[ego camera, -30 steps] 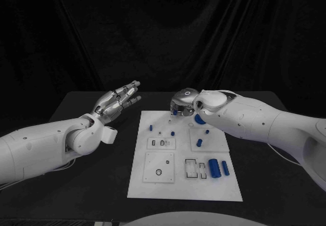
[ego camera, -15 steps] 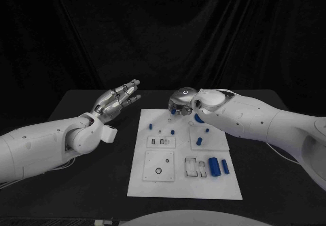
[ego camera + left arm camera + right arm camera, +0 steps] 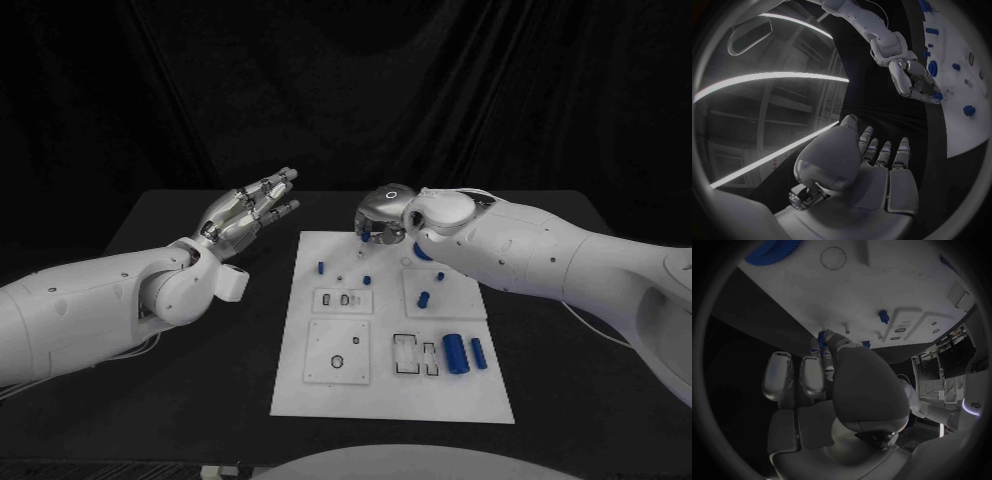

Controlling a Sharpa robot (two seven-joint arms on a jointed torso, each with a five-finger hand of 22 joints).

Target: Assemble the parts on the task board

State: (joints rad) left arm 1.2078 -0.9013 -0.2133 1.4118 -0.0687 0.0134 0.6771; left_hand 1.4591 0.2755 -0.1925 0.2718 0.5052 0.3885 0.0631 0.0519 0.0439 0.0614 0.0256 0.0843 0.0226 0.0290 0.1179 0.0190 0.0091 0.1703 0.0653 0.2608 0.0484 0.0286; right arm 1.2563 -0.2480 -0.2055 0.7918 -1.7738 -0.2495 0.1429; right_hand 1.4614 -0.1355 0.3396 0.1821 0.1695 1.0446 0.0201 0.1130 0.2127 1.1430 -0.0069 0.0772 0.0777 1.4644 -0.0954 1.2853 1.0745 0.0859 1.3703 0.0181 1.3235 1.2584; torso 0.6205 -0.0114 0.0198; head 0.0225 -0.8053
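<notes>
"What is the right hand [image 3: 384, 215] doing up there?"

"It hangs over the far edge of the task board [image 3: 335, 398], the white plate in the middle of the black desk [image 3: 188, 400]. Its fingers are curled in and pinch a small blue part [image 3: 822, 335] at their tips. I think it holds the part that way so it can push it down into a spot on the board."

"And the left hand [image 3: 248, 212]?"

"It is lifted up beside the board, off to the side, not touching anything. Its fingers are straight and a little apart, and there is nothing in it. I guess it waits there so it is out of the way."

"What does the board look like?"

"It is a flat white plate with little squares and holes drawn on it. Small blue pieces sit on it. Two long blue pieces [image 3: 462, 354] lie side by side near the close right corner. One short blue piece [image 3: 424, 299] stands more in the middle. A few tiny blue pegs [image 3: 366, 281] stand nearer the far end."

"Is the job nearly done?"

"I don't think so. Many pieces are lying loose, and some outlines have nothing in them."
</notes>
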